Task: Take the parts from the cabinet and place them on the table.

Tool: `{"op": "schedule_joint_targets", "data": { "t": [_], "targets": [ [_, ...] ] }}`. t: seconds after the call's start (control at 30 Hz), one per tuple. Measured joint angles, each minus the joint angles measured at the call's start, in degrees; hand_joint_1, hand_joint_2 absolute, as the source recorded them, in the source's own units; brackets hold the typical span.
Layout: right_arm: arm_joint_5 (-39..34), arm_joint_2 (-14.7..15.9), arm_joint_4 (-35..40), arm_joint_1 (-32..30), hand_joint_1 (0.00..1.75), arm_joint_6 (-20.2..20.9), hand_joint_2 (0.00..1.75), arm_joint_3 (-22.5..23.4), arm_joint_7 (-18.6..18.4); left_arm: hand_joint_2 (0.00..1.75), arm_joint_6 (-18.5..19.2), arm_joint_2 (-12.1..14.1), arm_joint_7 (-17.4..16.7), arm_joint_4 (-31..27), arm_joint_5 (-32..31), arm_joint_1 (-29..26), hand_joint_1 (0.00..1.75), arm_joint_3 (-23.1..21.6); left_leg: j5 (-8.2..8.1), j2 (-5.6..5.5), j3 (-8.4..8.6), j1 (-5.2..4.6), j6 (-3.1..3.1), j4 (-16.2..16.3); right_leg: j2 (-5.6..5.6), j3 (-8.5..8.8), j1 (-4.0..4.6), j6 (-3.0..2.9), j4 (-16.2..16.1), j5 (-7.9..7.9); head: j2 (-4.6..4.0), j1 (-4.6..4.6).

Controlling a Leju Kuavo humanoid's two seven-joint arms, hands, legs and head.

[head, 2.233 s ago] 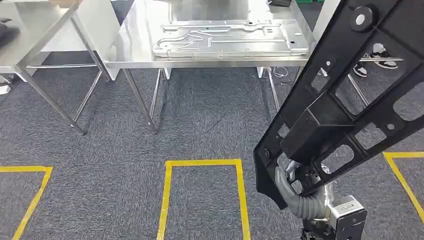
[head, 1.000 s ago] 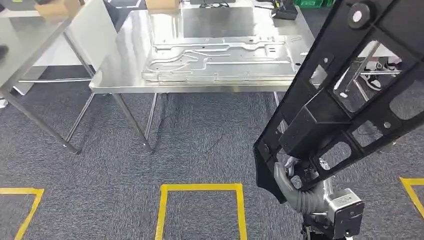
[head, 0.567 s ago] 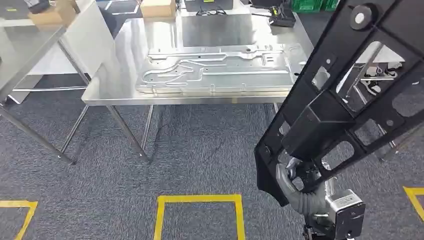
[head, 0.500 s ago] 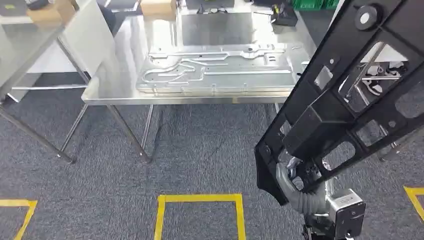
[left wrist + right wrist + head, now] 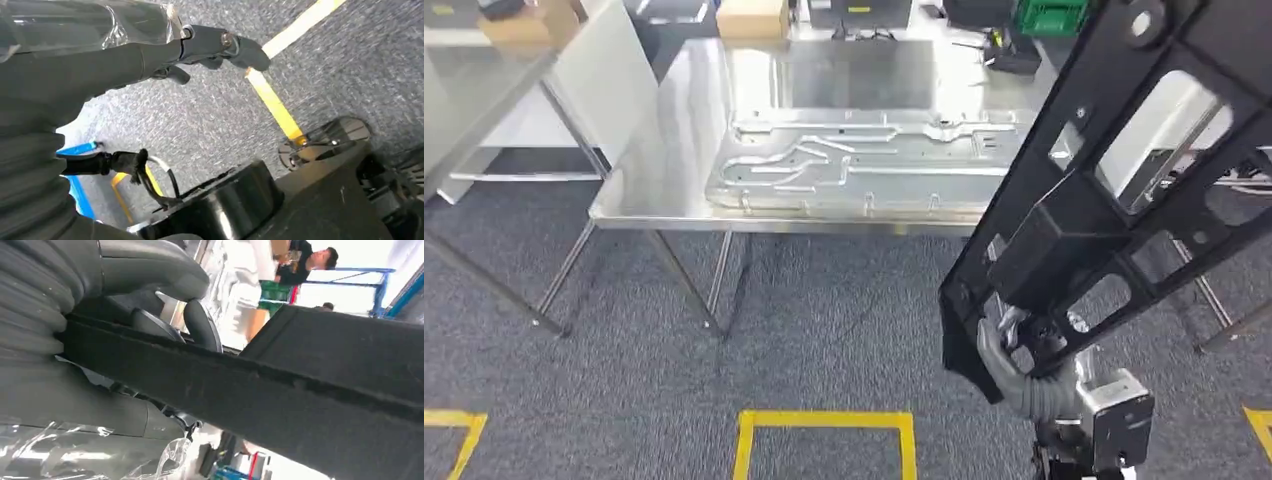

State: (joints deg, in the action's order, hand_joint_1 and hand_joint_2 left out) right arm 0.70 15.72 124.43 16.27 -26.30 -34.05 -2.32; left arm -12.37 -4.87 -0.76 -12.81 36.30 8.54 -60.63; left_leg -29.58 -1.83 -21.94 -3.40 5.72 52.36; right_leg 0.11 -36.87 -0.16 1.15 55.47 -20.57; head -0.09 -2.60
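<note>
A large black plastic frame part (image 5: 1124,150) with several cut-outs rises slanting from lower centre to the upper right of the head view. My right hand (image 5: 1009,350) grips it at its lower end. In the right wrist view the part's black edge (image 5: 300,385) runs across, with my right hand's thumb (image 5: 150,270) and fingers wrapped over it. Ahead stands the steel table (image 5: 664,170) with a silver stamped metal panel (image 5: 864,165) lying flat on it. My left hand (image 5: 150,55) hangs over the grey carpet, fingers stretched out and holding nothing.
A second steel table (image 5: 484,70) stands at the left. Cardboard boxes (image 5: 754,17), a black device (image 5: 1014,60) and a green crate (image 5: 1049,15) sit at the far side. Yellow tape (image 5: 824,420) marks the carpet. A person (image 5: 305,260) stands beyond the part.
The camera has moved forward: the table and panel sit lower and nearer, and the yellow floor square has slid toward the bottom edge. My right hand still holds the black part.
</note>
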Motion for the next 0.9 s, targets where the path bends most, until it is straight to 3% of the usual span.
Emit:
{"op": "schedule_joint_targets", "data": {
  "t": [0.03,0.07,0.1,0.13,0.17,0.2,0.23,0.27,0.3,0.33,0.4,0.43,0.47,0.5,0.53,0.6,0.63,0.7,0.73,0.77,0.8,0.83,0.9],
  "targets": [
    [0.04,0.00,0.02,0.36,1.75,0.05,1.75,0.00,-0.15,1.75,0.00,0.00,-0.02,0.00,0.00,0.01,0.00,0.00,0.28,0.04,-0.17,0.05,-0.05,0.38,-0.08,0.43,-0.13,-0.27,-0.24,-0.25,0.00,-0.02],
    [0.11,0.02,0.02,0.73,1.75,0.07,1.75,0.00,-0.28,1.75,-0.07,0.35,-0.02,0.04,-0.02,0.10,0.00,0.00,0.07,0.10,-0.94,-0.09,-0.26,1.62,-0.10,1.12,-0.87,-0.34,-0.40,-0.27,0.00,0.06],
    [0.15,0.06,0.02,1.06,1.75,0.07,1.75,0.04,-0.35,1.75,-0.07,-0.05,0.02,0.02,-0.04,0.03,0.00,-0.07,0.35,0.33,-2.34,0.02,-1.04,4.62,-0.05,1.57,-0.98,-0.49,-0.53,-0.62,-0.02,-0.34],
    [0.15,0.13,0.02,1.27,1.75,0.07,1.75,0.07,-0.42,1.75,-0.07,0.04,0.09,0.04,0.00,0.11,0.00,-0.07,-0.10,0.37,-5.06,0.66,-1.77,9.16,-0.06,1.87,-1.13,-0.65,-0.55,-1.00,0.00,-0.46],
    [0.17,0.15,0.02,1.40,1.75,0.07,1.75,0.07,-0.50,1.75,-0.09,0.07,0.24,0.04,0.06,0.33,0.00,-0.07,-1.64,0.36,-7.85,1.25,-2.49,13.42,-0.06,2.18,-1.25,-0.64,-0.54,-1.42,0.00,-0.48],
    [0.22,0.20,0.02,1.54,1.75,0.07,1.75,0.09,-0.72,1.75,-0.09,0.13,0.28,0.04,0.11,0.68,0.00,-0.04,-4.39,0.40,-10.48,1.73,-3.33,17.13,-0.07,2.66,-1.47,-0.44,-0.54,-1.97,0.00,-0.46],
    [0.31,0.26,0.02,1.65,1.75,0.07,1.75,0.11,-0.90,1.75,-0.09,0.20,0.35,0.02,0.13,0.97,0.00,-0.04,-6.58,0.45,-11.97,2.05,-3.87,18.91,-0.08,3.25,-1.72,-0.21,-0.54,-2.48,0.00,-0.53],
    [0.33,0.33,0.02,1.65,1.75,0.07,1.75,0.17,-1.05,1.75,-0.09,0.22,0.35,0.04,0.13,1.15,0.00,-0.04,-7.33,0.46,-12.35,2.38,-4.35,18.58,-0.06,4.05,-2.01,0.03,-0.54,-3.06,0.00,-0.53],
    [0.37,0.39,0.02,1.69,1.75,0.07,1.75,0.22,-1.14,1.75,-0.11,0.22,0.33,0.04,0.11,1.17,0.00,-0.04,-6.26,0.46,-11.77,2.73,-4.71,16.14,-0.02,4.96,-2.28,0.31,-0.54,-3.66,0.00,-0.53],
    [0.42,0.44,0.02,1.78,1.75,0.07,1.75,0.28,-1.25,1.75,-0.11,0.28,0.31,0.04,0.09,1.10,0.00,-0.07,-3.52,0.47,-10.61,3.08,-5.07,12.24,0.00,5.84,-2.56,0.59,-0.54,-4.22,0.00,-0.53],
    [0.48,0.52,0.02,1.98,1.75,0.07,1.75,0.61,-1.42,1.75,-0.15,0.31,0.17,0.04,-0.07,0.78,0.00,-0.13,5.91,0.66,-8.27,3.85,-6.03,2.21,-0.01,7.14,-2.78,1.44,-0.73,-5.27,0.00,-0.59],
    [0.50,0.70,0.00,2.02,1.75,0.07,1.75,0.68,-1.47,1.75,-0.17,0.44,0.15,0.04,-0.07,0.73,0.00,-0.15,4.61,0.78,-8.68,3.38,-5.60,1.80,0.10,7.64,-2.72,1.78,-0.66,-5.41,-0.02,-0.57],
    [0.50,0.72,0.07,2.38,1.75,0.04,1.75,0.81,-1.53,1.75,-0.20,0.33,0.13,0.04,-0.11,0.78,0.00,-0.15,3.55,0.76,-8.71,3.15,-4.61,1.80,0.18,7.36,-2.63,2.21,-0.91,-5.57,0.00,-0.61],
    [0.52,0.76,0.13,2.33,1.75,0.04,1.75,0.92,-1.57,1.75,-0.28,0.35,0.15,0.04,-0.07,0.81,0.00,-0.13,5.00,0.70,-8.73,3.10,-3.80,1.65,0.19,7.74,-2.47,2.82,-0.75,-5.47,0.00,-0.59],
    [0.52,0.85,0.13,2.32,1.75,0.05,1.75,0.92,-1.64,1.75,-0.31,0.33,0.09,0.04,-0.13,0.89,0.00,-0.18,4.69,0.67,-8.44,3.10,-3.15,1.57,0.19,7.74,-2.54,3.20,-0.11,-5.22,0.00,-0.53],
    [0.63,1.09,0.17,2.32,1.75,0.07,1.75,0.98,-1.62,1.75,-0.42,0.33,0.09,0.04,-0.26,0.81,0.00,-0.20,4.72,0.62,-6.47,3.18,-2.23,1.11,0.06,7.51,-2.85,3.29,1.80,-6.10,0.00,-0.50],
    [0.68,1.11,0.19,2.45,1.75,0.07,1.75,0.98,-1.62,1.75,-0.42,0.28,0.07,0.04,-0.33,0.88,0.00,-0.24,4.49,0.62,-6.17,3.07,-1.82,1.12,0.06,5.89,-2.57,3.00,4.92,-7.60,0.00,-0.39],
    [0.70,1.36,0.20,2.53,1.75,0.07,1.75,1.09,-1.64,1.75,-0.44,0.26,0.07,0.04,-0.33,0.77,0.00,-0.26,4.01,0.53,-5.85,2.84,-1.13,1.14,0.08,0.23,-2.01,2.60,13.95,-11.06,0.00,-0.35],
    [0.68,1.40,0.20,2.46,1.75,0.07,1.75,1.14,-1.66,1.75,-0.44,0.24,0.07,0.04,-0.33,0.67,0.00,-0.26,3.69,0.51,-5.64,2.67,-0.72,1.15,0.08,-2.51,-1.67,2.46,17.41,-12.32,0.00,-0.33],
    [0.68,1.44,0.20,2.34,1.75,0.07,1.75,1.14,-1.73,1.75,-0.44,0.22,0.07,0.04,-0.33,0.59,0.00,-0.26,3.35,0.41,-5.31,2.44,-0.59,1.15,0.08,-4.17,-1.45,2.41,18.64,-12.48,0.00,-0.35],
    [0.68,1.51,0.20,2.29,1.75,0.07,1.75,1.14,-1.79,1.75,-0.44,0.22,0.07,0.04,-0.33,0.46,0.00,-0.26,2.85,0.29,-4.77,2.30,-0.56,1.15,0.08,-4.59,-1.33,2.20,17.26,-11.13,0.00,-0.33],
    [0.68,1.57,0.20,2.31,1.75,0.07,1.75,1.14,-1.79,1.75,-0.44,0.20,0.07,0.04,-0.33,0.35,0.00,-0.28,2.28,0.24,-3.99,2.22,-0.59,1.15,0.08,-3.77,-1.18,1.85,13.57,-8.43,0.00,-0.33],
    [0.77,1.68,0.20,2.33,1.75,0.07,1.75,1.22,-1.81,1.75,-0.44,0.13,0.05,0.04,-0.39,0.09,0.00,-0.35,0.90,0.26,-2.90,2.10,-0.85,1.05,0.06,-0.57,-0.70,0.83,3.61,-0.79,0.00,-0.35]
  ]
}}
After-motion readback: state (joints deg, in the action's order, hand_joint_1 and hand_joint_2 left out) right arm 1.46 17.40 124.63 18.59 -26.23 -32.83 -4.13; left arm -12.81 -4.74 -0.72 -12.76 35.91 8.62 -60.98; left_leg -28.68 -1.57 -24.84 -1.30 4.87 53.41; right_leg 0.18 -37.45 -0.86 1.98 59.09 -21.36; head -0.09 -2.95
